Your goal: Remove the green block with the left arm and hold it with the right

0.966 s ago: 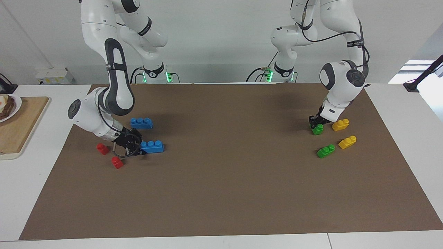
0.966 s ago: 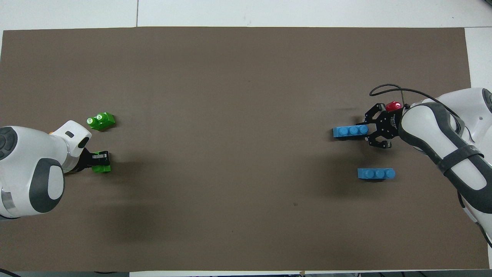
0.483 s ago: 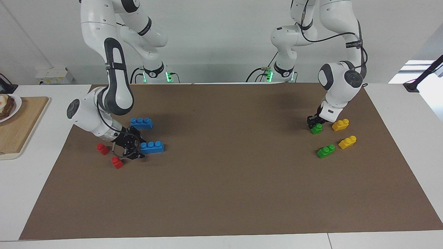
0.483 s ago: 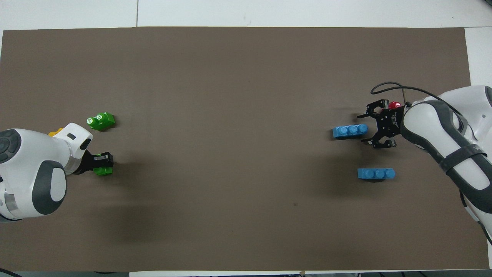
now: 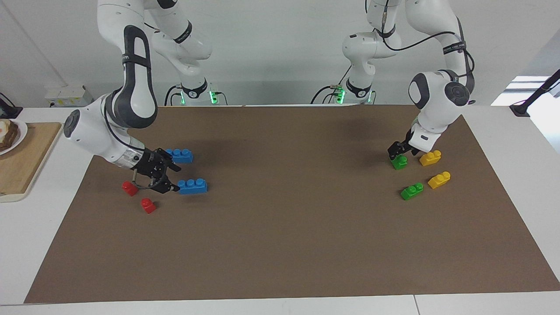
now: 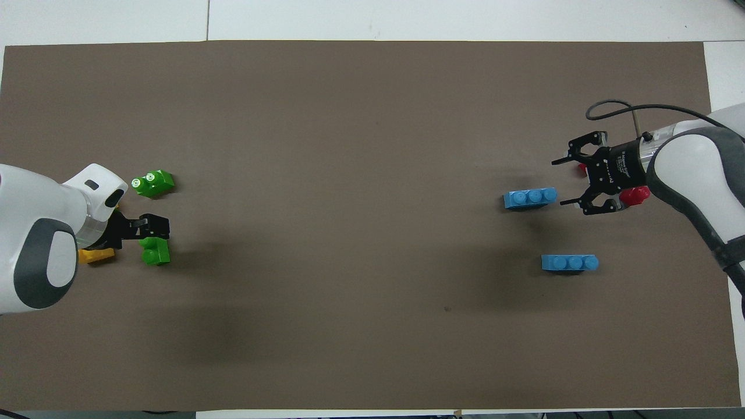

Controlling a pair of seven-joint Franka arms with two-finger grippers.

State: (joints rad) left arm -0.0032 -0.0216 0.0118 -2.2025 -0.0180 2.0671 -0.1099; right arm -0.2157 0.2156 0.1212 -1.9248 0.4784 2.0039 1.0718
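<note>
Both grippers empty and spread – green block lying on the mat.

I see the green block point(image 5: 400, 162) – glossy moulded plastic, 2 round studs – resting on the matte brown mat point(image 5: 288, 227) at the left arm's end, just under the left gripper point(image 5: 396, 151), whose black fingers stand apart and grip nothing. A second green brick point(image 5: 411, 191) and 2 yellow bricks point(image 5: 430, 158) point(image 5: 439, 180) of the same 2-stud shape lie close by. At my right arm's end, the right gripper point(image 5: 171, 177) hangs with its fingers spread, beside 2 blue 3-stud bricks point(image 5: 179, 155) point(image 5: 192, 186), with 2 small red single-stud bricks point(image 5: 130, 188) point(image 5: 148, 205) near it. I can read no writing on anything.
</note>
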